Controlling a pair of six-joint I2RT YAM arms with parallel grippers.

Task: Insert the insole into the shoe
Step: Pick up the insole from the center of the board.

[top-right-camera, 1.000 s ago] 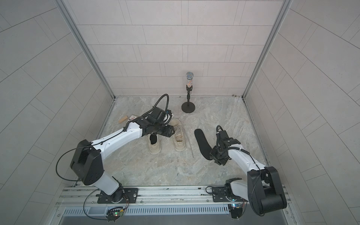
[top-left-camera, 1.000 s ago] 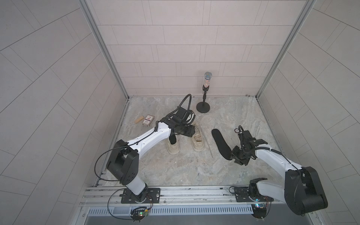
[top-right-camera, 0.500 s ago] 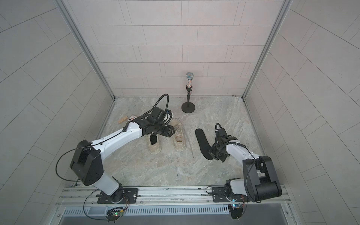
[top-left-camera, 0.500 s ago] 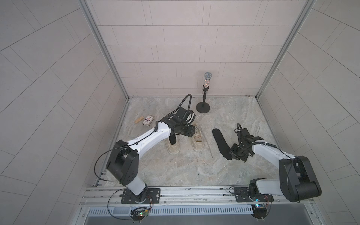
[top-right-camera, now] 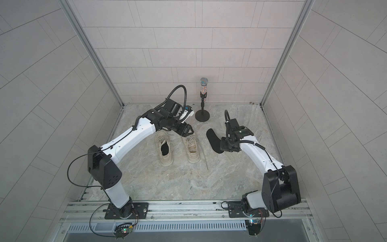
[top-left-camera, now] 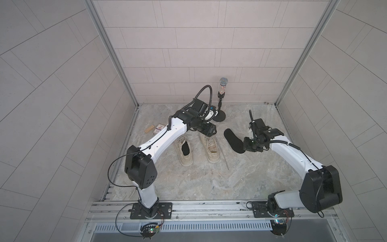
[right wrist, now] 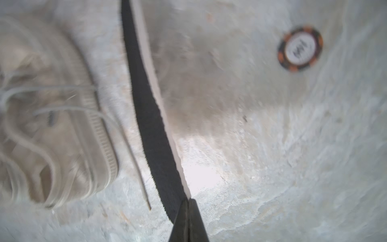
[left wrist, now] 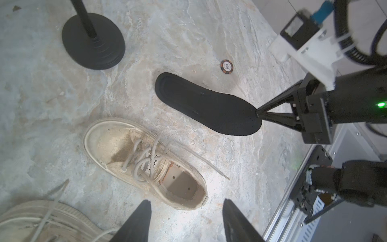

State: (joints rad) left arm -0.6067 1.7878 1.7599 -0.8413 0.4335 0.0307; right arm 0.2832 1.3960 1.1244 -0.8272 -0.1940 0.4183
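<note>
1. While clamped on the toe end of the black insole (left wrist: 205,106), holds it just beside the empty shoe (left wrist: 146,159), outside it: right end effector (left wrist: 258,113).
2. Contains a dark insert (top-left-camera: 185,149): the other shoe (top-left-camera: 184,159).
3. Hovers near the empty shoe, jaws apart, gripping nothing: left end effector (left wrist: 187,202).

Insole (left wrist: 206,108) matt black, fuzzy cloth face; shoe (left wrist: 117,146) beige canvas, rough; floor (left wrist: 188,31) mottled stone-look, matt.

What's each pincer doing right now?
Left pincer: open, holding nothing.
Right pincer: closed on one end of the black insole.
</note>
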